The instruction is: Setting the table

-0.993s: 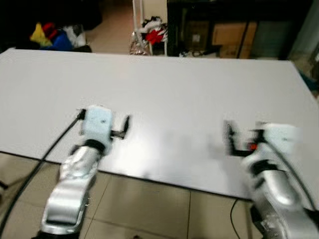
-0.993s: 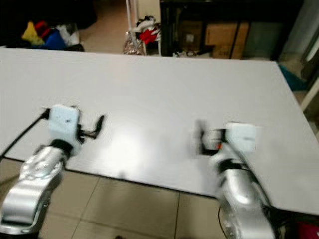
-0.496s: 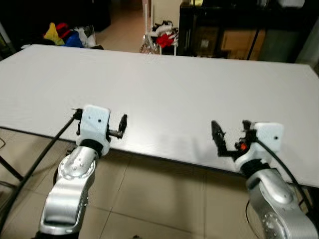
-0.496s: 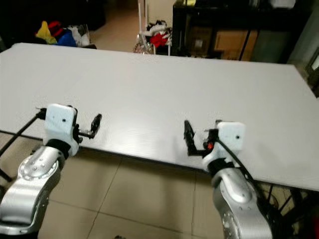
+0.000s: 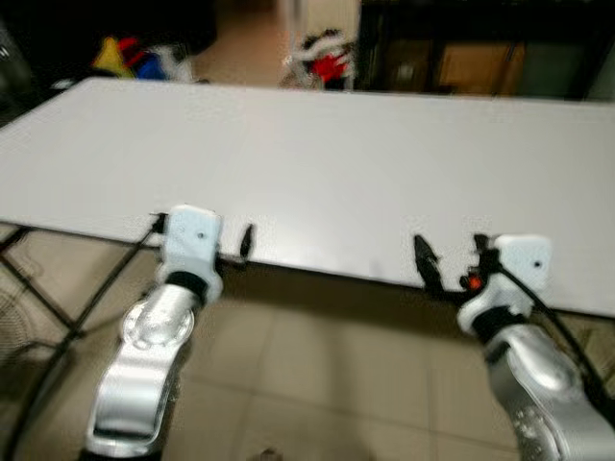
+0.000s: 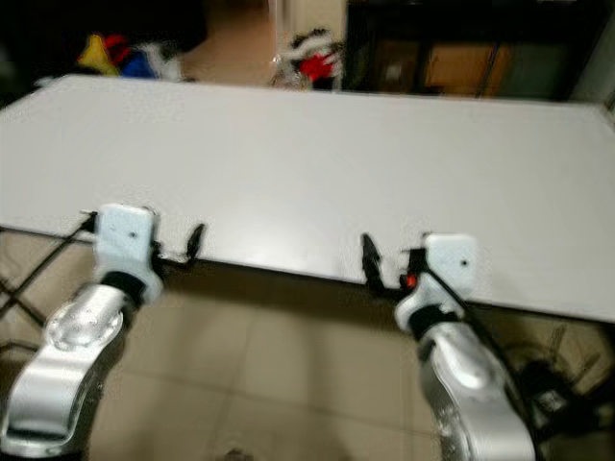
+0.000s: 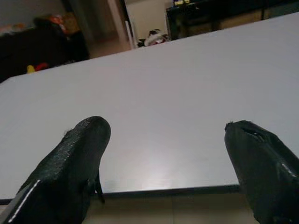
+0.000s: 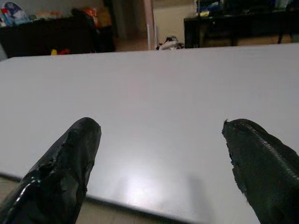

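A wide white table (image 5: 327,163) stretches across the view with nothing on its top. My left gripper (image 5: 240,248) is held level at the table's front edge, left of centre. In the left wrist view its black fingers (image 7: 74,158) stand wide apart with nothing between them. My right gripper (image 5: 434,271) sits at the same front edge, right of centre. Its fingers (image 8: 70,158) are also open and empty, pointing across the table top.
Beyond the far edge stand a dark cabinet (image 5: 461,48), a pile of coloured things (image 5: 135,60) and a red and white bundle (image 5: 327,62). Tiled floor (image 5: 327,365) lies under my arms. Metal table legs (image 5: 38,288) show at the left, and cables (image 6: 548,384) at the lower right.
The whole view has drawn back from the table. Both grippers, which hung over the table top, now sit at its front edge over the floor. Their fingers stay open.
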Motion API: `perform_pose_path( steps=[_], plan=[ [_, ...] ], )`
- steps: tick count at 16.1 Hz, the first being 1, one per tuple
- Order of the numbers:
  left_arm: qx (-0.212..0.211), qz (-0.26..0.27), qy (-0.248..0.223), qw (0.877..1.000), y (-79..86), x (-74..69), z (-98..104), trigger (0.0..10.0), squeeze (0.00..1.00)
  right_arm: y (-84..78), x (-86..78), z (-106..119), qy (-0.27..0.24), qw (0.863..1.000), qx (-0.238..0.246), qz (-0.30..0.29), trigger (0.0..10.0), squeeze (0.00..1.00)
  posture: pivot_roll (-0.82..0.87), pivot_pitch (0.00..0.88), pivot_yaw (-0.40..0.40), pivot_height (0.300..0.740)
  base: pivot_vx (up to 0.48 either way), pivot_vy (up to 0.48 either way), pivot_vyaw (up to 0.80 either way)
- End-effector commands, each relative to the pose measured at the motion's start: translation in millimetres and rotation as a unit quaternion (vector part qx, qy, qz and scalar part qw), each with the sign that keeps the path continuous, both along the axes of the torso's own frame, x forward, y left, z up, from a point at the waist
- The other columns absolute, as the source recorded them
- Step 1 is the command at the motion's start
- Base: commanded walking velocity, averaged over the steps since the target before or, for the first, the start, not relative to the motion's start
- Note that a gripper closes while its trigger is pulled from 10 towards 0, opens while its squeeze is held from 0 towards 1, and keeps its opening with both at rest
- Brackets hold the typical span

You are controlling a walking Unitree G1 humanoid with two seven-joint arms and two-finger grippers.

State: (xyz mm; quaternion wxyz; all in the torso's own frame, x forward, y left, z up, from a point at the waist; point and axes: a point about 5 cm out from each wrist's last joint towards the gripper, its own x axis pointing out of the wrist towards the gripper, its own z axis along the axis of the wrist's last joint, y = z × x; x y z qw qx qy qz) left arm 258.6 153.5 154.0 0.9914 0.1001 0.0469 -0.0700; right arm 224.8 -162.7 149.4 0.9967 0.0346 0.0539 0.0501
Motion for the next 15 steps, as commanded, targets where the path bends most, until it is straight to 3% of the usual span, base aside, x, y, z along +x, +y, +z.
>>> perform_pose_path(
  steps=[1,3,15],
  plan=[
    [0.007,0.011,-0.002,1.0,6.2,-0.2,2.5,10.0,0.0,5.4,2.0,3.6,-0.006,1.0,0.002,0.017,10.0,0.0,0.07,0.0,0.059,0.74,0.0,0.341,0.0],
    [0.006,0.015,-0.003,1.0,7.6,-1.3,3.1,10.0,0.0,7.1,3.7,5.3,-0.013,0.999,-0.015,0.027,10.0,0.0,0.07,0.0,0.053,0.74,0.0,0.343,0.72],
    [0.011,0.034,-0.011,0.999,12.8,-4.4,8.0,10.0,0.0,13.2,13.6,7.8,-0.021,0.998,-0.006,0.054,10.0,0.0,0.11,0.0,0.032,0.74,0.0,0.342,0.8]
  ],
)
